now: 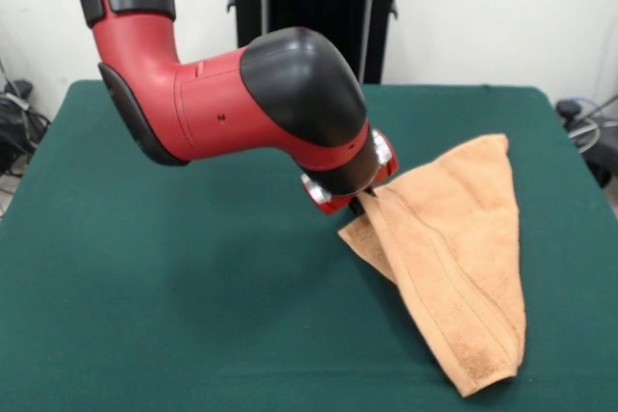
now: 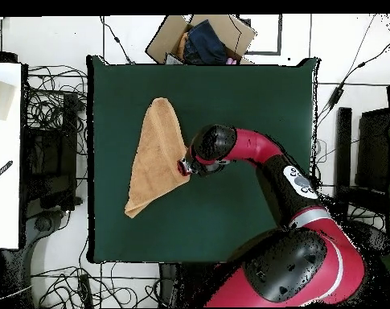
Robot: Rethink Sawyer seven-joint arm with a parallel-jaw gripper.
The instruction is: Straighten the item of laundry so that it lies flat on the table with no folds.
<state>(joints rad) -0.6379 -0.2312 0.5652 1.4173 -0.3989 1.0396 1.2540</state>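
We're mid-unfold: the red and black arm's gripper (image 1: 365, 202) pinches one edge of the peach-orange terry towel (image 1: 454, 267), doubled into a long wedge near the large dark green felt desk's (image 1: 193, 315) side edge. Next, we reckon, draw that layer across.

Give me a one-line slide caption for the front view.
Sawyer gripper pinches one edge of the folded peach towel on the green table.

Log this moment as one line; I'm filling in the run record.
towel: folded over, not flat | tool: at towel's edge, grip not visible | arm: low over table | task: unfinished
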